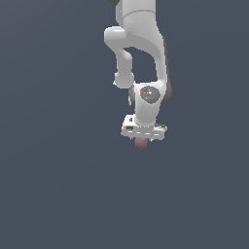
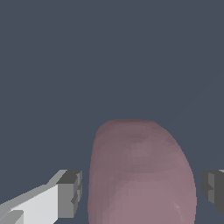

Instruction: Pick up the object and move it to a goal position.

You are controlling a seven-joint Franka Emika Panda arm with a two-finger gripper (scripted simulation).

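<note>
The object (image 2: 141, 175), a dusky pink-mauve rounded blob, fills the wrist view between my two fingers. In the exterior view it (image 1: 141, 144) peeks out just under the white gripper hand, low over the dark grey floor. My gripper (image 2: 142, 192) straddles it. One grey fingertip (image 2: 70, 194) and the other (image 2: 214, 190) each stand a narrow gap away from the blob's sides, so the jaws are open around it. In the exterior view the gripper (image 1: 141, 140) points straight down and its fingertips are mostly hidden behind the hand and the blob.
The white arm (image 1: 141, 53) comes down from the top of the exterior view. A plain dark grey surface (image 1: 58, 185) spreads all around it.
</note>
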